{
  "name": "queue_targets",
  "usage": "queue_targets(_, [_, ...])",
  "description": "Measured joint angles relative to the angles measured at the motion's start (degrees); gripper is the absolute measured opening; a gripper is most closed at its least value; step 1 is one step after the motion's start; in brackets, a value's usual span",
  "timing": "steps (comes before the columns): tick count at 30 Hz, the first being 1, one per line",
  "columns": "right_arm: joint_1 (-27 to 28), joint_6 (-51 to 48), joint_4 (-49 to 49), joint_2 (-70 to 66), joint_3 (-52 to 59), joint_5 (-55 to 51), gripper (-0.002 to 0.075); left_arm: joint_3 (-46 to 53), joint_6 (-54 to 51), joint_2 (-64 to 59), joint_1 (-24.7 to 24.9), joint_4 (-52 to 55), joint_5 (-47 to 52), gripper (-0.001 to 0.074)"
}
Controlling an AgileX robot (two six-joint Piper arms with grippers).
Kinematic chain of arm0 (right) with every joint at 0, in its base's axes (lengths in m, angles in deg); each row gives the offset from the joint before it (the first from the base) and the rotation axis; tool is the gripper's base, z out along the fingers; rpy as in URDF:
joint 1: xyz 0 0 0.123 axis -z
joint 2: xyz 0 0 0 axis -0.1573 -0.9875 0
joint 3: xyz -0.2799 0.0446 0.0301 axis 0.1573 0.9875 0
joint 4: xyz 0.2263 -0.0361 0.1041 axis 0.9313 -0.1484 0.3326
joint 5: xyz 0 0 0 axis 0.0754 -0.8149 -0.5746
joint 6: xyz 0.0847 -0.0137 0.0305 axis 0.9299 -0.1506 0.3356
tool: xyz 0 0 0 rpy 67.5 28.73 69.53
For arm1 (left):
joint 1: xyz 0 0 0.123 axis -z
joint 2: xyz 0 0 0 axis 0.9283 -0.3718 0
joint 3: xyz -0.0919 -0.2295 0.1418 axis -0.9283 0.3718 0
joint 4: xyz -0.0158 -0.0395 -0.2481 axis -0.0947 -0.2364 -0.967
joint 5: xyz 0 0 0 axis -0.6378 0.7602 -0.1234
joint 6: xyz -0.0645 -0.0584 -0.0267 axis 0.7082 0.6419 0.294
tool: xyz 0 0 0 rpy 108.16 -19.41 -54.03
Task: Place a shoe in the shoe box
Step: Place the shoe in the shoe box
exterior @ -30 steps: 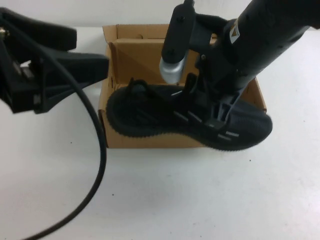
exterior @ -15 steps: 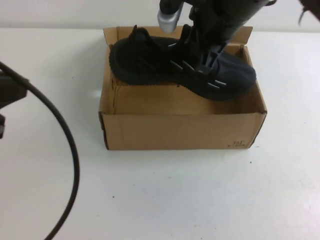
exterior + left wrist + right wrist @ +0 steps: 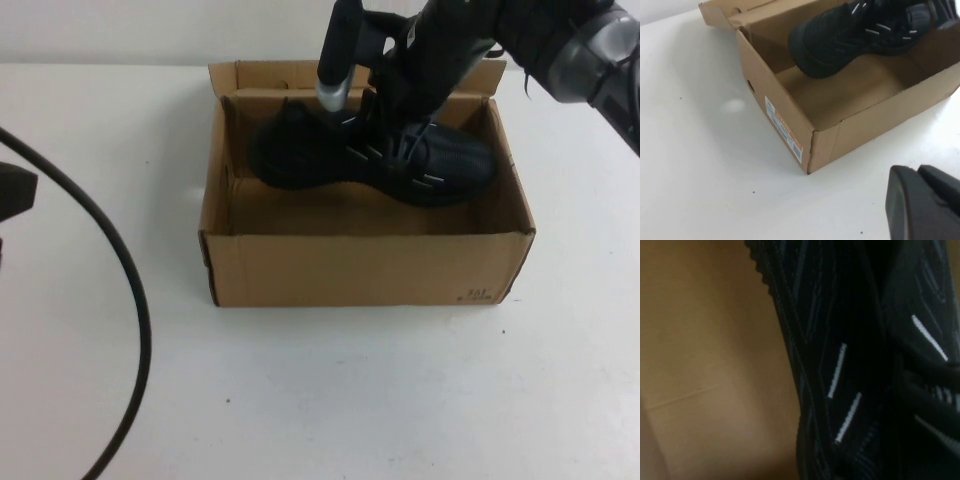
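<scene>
Black mesh is clamped in the right gripper (image 3: 405,150), which reaches down from the far right side and holds the shoe (image 3: 375,160) by its upper at mid-length, jaws drawn in on the fabric. That sneaker hangs inside the shoe box (image 3: 365,265), along the far wall, toe toward the box's right end; from here I can't tell whether the sole touches the floor. To finish well, I'd judge the arm should lower until the sole sits flat on the cardboard, then let go and lift straight up so the laces don't snag.

Short white dashes run along the soft, woven sides, above a ridged rubbery sole edge. Around it stands brown corrugated cardboard, rectangular, small flaps upright along the far edge, dark print at the near right corner, a striped label on the left end wall.

Well off by the table's (image 3: 320,400) left edge, the left gripper (image 3: 925,202) sits parked, fingers together on nothing, near a looping black cable (image 3: 130,300)
</scene>
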Motion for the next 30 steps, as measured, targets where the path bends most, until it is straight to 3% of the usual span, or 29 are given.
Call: queue_targets(30, [1.14,0.92,3.11,-7.98,-0.12,10.15,0.0022,0.0,0.0,-0.75,0.0,0.12,0.97,-0.0001])
